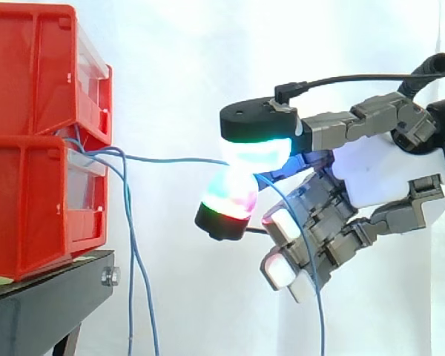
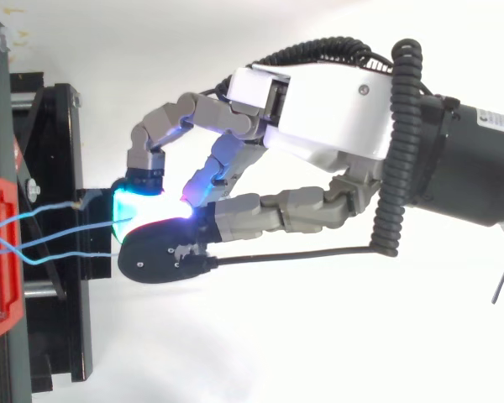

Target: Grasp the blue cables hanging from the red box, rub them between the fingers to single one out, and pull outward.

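Observation:
Two stacked red boxes (image 1: 37, 141) stand on a black stand at the left. Thin blue cables (image 1: 137, 252) come out of the gap between them. One cable (image 1: 170, 159) runs taut to the right into my hand (image 1: 378, 174), pinched between two glowing pads (image 1: 241, 167), and trails down behind them. Two others hang loose toward the floor. In the top view the hand (image 2: 319, 109) reaches in from the right, its pads (image 2: 134, 210) meeting on the cable (image 2: 59, 239) just off the box front (image 2: 0, 252). The other fingers are curled below, with the held cable hanging past them.
The black stand (image 1: 52, 297) carries the boxes, with a bolt (image 1: 110, 277) at its corner. A white curtain hangs behind. Open space lies between the boxes and the hand and below the hand.

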You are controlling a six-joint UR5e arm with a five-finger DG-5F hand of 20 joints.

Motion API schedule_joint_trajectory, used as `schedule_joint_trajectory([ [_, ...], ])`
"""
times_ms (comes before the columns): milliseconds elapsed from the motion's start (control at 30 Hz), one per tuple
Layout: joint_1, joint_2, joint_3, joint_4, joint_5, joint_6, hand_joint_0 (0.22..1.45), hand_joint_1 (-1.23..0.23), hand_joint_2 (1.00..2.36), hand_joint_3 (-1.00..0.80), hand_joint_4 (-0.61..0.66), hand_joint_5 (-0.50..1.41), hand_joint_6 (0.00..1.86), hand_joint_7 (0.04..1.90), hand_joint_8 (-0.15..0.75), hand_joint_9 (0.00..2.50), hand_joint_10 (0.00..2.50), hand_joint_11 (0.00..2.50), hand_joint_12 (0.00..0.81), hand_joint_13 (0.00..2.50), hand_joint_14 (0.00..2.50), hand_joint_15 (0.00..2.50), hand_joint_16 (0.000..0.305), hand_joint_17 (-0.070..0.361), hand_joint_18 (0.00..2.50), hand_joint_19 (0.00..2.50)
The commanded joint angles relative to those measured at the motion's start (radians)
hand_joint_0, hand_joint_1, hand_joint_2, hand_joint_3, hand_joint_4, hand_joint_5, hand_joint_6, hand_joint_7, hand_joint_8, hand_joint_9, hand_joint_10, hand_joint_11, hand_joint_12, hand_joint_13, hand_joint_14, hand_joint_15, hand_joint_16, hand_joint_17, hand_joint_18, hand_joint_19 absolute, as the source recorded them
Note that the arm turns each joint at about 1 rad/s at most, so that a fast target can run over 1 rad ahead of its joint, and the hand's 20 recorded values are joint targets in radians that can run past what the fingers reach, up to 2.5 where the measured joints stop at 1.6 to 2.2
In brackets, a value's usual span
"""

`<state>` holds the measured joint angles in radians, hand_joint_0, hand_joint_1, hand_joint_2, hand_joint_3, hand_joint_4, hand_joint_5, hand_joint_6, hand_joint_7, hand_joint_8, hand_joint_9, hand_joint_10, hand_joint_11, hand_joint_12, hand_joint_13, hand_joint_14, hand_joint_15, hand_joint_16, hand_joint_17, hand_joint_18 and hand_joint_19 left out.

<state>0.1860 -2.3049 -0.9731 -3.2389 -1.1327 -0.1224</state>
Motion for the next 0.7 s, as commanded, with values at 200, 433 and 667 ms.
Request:
schedule_joint_trajectory([
  [200, -0.003, 0.004, -0.001, -0.002, -0.002, -0.011, 0.62, -0.82, 1.02, -0.13, 0.04, -0.15, 0.90, 0.99, 0.291, 1.09, 0.02, 0.75, 0.363, 0.95, 0.02, 0.54, 0.050, 0.112, 0.81, 0.51],
  [433, -0.003, 0.004, 0.001, -0.002, -0.001, -0.011, 0.64, -0.86, 1.02, -0.17, 0.02, -0.15, 0.91, 0.98, 0.281, 1.07, 0.02, 0.75, 0.357, 0.93, 0.02, 0.54, 0.048, 0.108, 0.80, 0.50],
  [667, -0.007, 0.004, -0.001, -0.002, -0.002, -0.011, 0.64, -0.83, 1.02, -0.13, 0.03, -0.15, 0.91, 1.11, 0.290, 1.08, 0.02, 0.74, 0.355, 0.93, 0.02, 0.53, 0.047, 0.106, 0.79, 0.50],
])
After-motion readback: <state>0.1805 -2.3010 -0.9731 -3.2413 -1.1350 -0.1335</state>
